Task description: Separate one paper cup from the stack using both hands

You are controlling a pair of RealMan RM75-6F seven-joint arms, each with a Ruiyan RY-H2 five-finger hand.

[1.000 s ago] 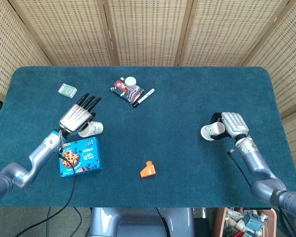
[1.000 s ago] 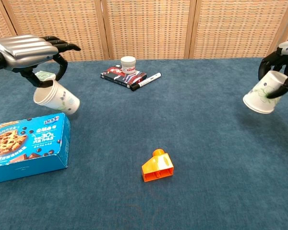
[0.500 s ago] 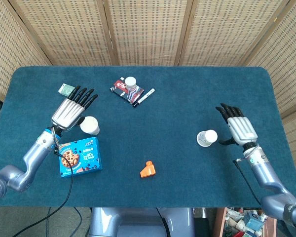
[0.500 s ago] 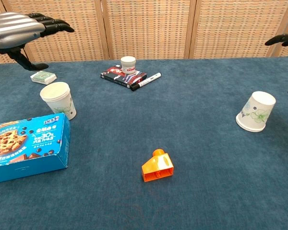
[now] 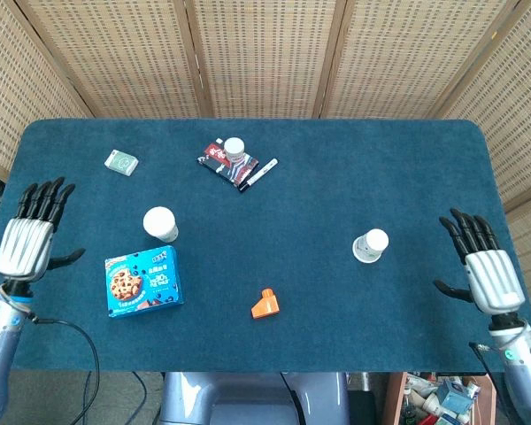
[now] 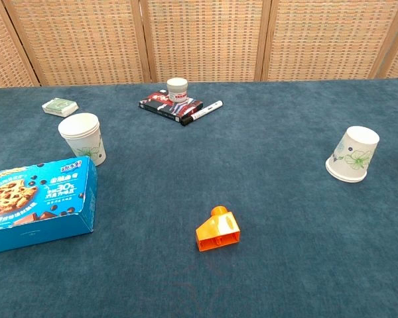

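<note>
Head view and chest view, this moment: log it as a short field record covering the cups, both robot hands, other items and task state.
stack: white paper cup stack upright, mouth up, behind the blue cookie box
separated cup: white paper cup with green floral print upside down, standing alone at table right
left robot hand: holds nothing, fingers spread, at left table edge
right robot hand: holds nothing, fingers spread, at right table edge
other items: orange plastic piece, black marker, small white jar, green card pack
task state: one cup stands apart from stack

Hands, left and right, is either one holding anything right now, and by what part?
Nothing is held. The left hand and right hand are open at the table's edges, clear of both the cup stack and the separated cup.
</note>
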